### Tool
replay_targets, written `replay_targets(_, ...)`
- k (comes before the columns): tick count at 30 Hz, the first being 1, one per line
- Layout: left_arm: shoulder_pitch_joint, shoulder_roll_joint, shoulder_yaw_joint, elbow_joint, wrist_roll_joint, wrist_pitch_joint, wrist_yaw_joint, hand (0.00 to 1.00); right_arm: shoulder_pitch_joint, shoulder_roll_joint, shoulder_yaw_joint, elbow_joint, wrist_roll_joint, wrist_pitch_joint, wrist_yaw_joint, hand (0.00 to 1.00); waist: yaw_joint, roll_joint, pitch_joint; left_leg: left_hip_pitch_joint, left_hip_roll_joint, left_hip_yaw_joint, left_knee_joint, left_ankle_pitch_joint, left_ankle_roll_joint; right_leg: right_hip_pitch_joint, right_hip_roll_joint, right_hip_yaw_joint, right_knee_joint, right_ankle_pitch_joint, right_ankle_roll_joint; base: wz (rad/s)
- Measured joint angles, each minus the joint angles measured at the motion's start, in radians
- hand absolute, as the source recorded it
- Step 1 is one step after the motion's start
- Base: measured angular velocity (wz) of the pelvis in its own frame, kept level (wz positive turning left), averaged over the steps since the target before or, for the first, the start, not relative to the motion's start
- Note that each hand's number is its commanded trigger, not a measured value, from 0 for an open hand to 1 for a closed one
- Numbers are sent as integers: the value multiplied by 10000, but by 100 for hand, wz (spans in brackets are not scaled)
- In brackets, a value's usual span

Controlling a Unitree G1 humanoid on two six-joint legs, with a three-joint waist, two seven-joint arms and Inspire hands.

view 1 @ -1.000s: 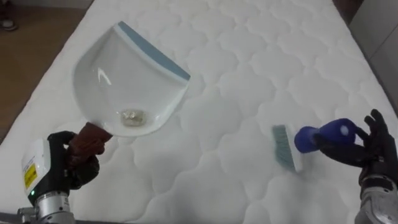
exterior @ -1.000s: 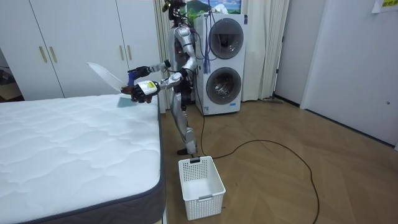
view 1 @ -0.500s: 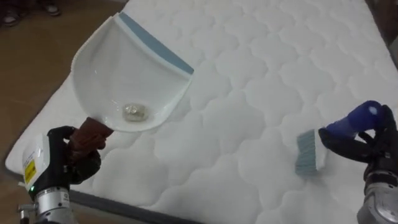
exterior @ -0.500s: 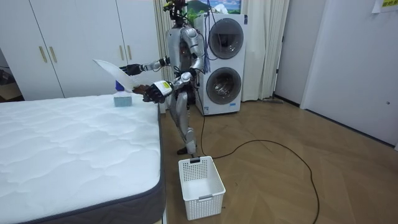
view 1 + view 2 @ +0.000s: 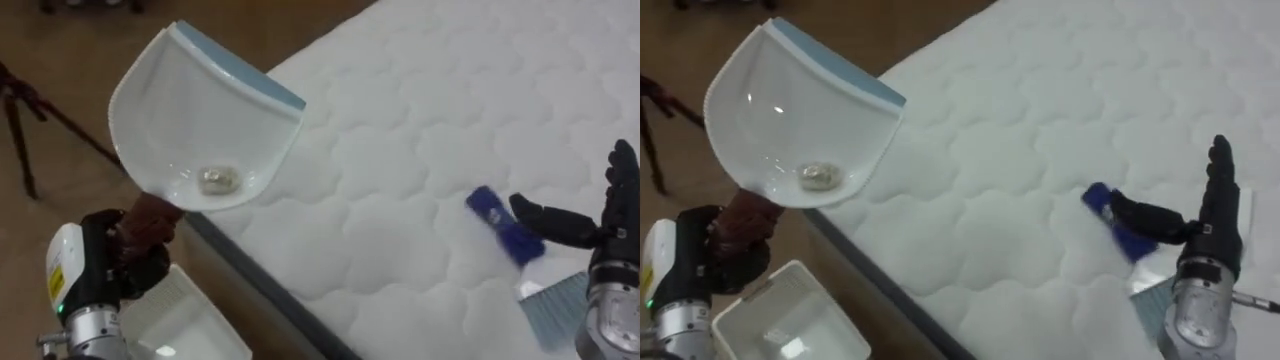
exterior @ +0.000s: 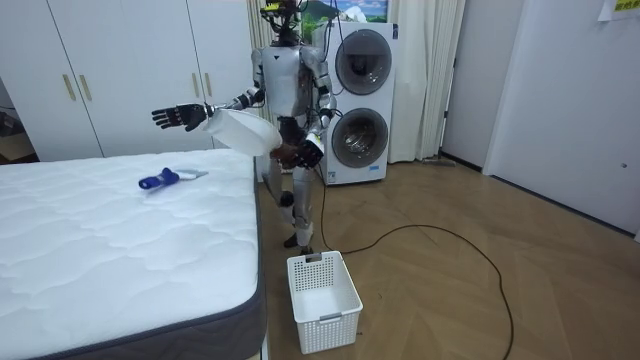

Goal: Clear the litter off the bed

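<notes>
Two changes from half a second ago: let go of the blue-handled hand brush (image 5: 505, 228), now lying flat on the white quilted mattress (image 5: 420, 100); swung the white plastic dustpan (image 5: 200, 110) past the bed edge, not yet above the white slatted basket (image 5: 190, 325). Right hand (image 5: 612, 235) spread wide, raised above the brush, apart from it. Left hand (image 5: 115, 265) curled round the dustpan's brown handle, small crumpled scrap (image 5: 215, 181) inside.

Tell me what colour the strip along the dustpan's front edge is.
Light blue, on a white dustpan; it shows best in the left eye view.
</notes>
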Motion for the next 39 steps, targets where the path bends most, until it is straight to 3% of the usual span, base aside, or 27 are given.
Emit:
replay_targets(1,-93,-47,-46,210,-26,1,-6,100,-12,4,15,2,-24,-30,-2,0,-11,100,30,7,-101,-331,7,101,-6,-253,-13,-143,-148,82,-272,94)
replay_targets(2,-87,-57,-53,284,-29,0,-7,100,16,7,63,3,-23,-30,-18,0,5,120,-1,14,-133,-397,44,163,-1,-265,-86,-401,-55,122,-311,77)
replay_targets(4,-212,-68,-49,305,-19,-29,18,100,-57,1,145,-6,-32,-40,-16,0,78,143,-67,-175,84,461,136,187,-12,-205,-184,-1247,-104,35,-422,62)
replay_targets(6,-410,-71,-50,325,24,-76,18,100,-73,15,203,-4,-33,-45,73,0,166,138,-61,-334,243,1089,150,205,37,-207,-172,-1584,-92,-38,-420,54)
replay_targets(10,-431,-71,-36,328,310,-87,15,100,-76,16,627,14,-29,-28,455,0,624,152,-50,-384,246,1119,29,175,78,-229,-240,-1832,360,-59,-386,21)
replay_targets(14,-436,-70,-42,323,579,-147,1,100,-123,14,961,13,-28,-19,670,0,658,128,-40,-295,289,1295,-40,78,193,-253,-384,-1926,1029,-93,-306,41)
replay_targets(18,-422,-67,-49,324,549,-155,-96,100,-177,9,1323,154,-36,-19,806,0,1114,93,-8,-131,162,978,42,-28,361,-764,-718,-1303,2301,-217,85,9)
replay_targets(19,-433,-76,-48,324,552,-168,-85,100,-220,3,1395,167,-42,-5,814,0,1236,104,3,-144,55,620,67,-100,421,-1064,-698,-744,2606,-379,194,12)
replay_targets(20,-432,-81,-48,325,546,-168,-85,100,-287,6,1410,167,-41,15,817,0,1267,136,23,-158,-3,452,70,-130,503,-1233,-640,-389,2726,-447,158,17)
replay_targets(21,-422,-77,-89,333,492,-167,-92,100,-378,3,1470,168,-59,45,812,0,1257,253,86,-138,-129,-88,49,-105,548,-1562,-448,213,2979,-489,82,34)
replay_targets(22,-378,-70,-175,332,492,-172,-93,100,-381,9,1541,193,-262,60,795,0,1198,371,112,-106,-337,-956,28,8,615,-1872,-230,650,3136,-487,72,45)
replay_targets(23,-359,-67,-214,332,492,-173,-101,100,-379,16,1579,209,-418,65,792,0,1129,405,120,-77,-442,-1399,7,65,620,-1985,-112,826,3099,-478,54,61)
replay_targets(24,-351,-49,-241,335,501,-172,-130,100,-383,33,1650,206,-552,67,788,0,967,424,142,5,-734,-2354,-69,202,674,-2151,149,1084,2912,-416,-49,84)
replay_targets(25,-346,4,-263,337,499,-173,-167,100,-373,89,1659,206,-756,70,763,0,727,444,141,112,-1050,-3581,-128,372,676,-2296,418,1334,2655,-312,-201,96)
replay_targets(26,-346,28,-268,338,498,-173,-186,100,-373,114,1659,206,-827,71,742,0,575,452,150,206,-1180,-4211,-190,506,680,-2355,602,1455,2546,-233,-290,116)
replay_targets(28,-346,78,-320,380,640,-172,-277,100,-307,139,1620,227,-1126,107,684,0,218,456,180,712,-1490,-6419,-516,958,219,-2630,1289,2174,1831,352,-444,113)
replay_targets(29,-347,112,-387,449,678,-174,-278,100,-282,139,1610,227,-1160,121,680,0,157,420,164,873,-1536,-6880,-654,1042,88,-2642,1431,2382,1572,580,-515,114)
replay_targets(30,-345,218,-513,642,678,-178,-306,100,-226,167,1613,227,-1179,135,672,0,29,267,128,1116,-1540,-7314,-1011,1146,-613,-2586,1571,2850,894,1087,-578,105)
replay_targets(31,-334,372,-645,767,675,-182,-321,100,-230,159,1603,216,-1284,121,637,0,-116,-71,104,1131,-1403,-6758,-1089,1026,-1098,-2376,1408,3073,223,1670,-570,111)
replay_targets(32,-336,449,-676,766,686,-212,-327,100,-271,153,1561,229,-1430,47,601,0,-193,-62,174,824,-1145,-5604,-766,746,-735,-2269,1287,2965,22,1909,-507,107)
replay_targets(33,-358,567,-773,786,698,-262,-329,100,-268,157,1450,244,-1561,-64,470,0,-215,-64,186,139,-969,-3704,273,13,-377,-2147,909,2932,-26,2138,-282,65)
replay_targets(34,-296,649,-783,883,689,-265,-333,100,-273,192,1513,325,-1580,-72,470,0,76,-242,89,-49,-1251,-3498,813,-397,-410,-2078,678,3326,92,2212,-112,40)
replay_targets(35,-305,650,-785,958,689,-253,-334,100,-287,191,1532,388,-1584,-86,507,0,123,-254,78,-50,-1295,-3516,883,-485,-528,-2012,647,3295,86,2064,-98,7)
replay_targets(37,-358,740,-784,955,717,-262,-333,100,-306,88,1516,522,-1516,-206,580,0,337,-38,200,-35,-1297,-3652,822,-568,-668,-1920,632,3269,39,1998,-108,28)
replay_targets(38,-365,788,-759,956,717,-267,-333,100,-315,81,1516,531,-1509,-208,597,0,392,0,215,-40,-1297,-3600,776,-566,-665,-1917,614,3254,27,1960,-114,24)
replay_targets(39,-367,860,-669,959,742,-266,-332,100,-314,88,1525,532,-1521,-212,617,0,394,45,212,-67,-1231,-3272,654,-530,-605,-1915,484,3114,26,1860,-133,34)
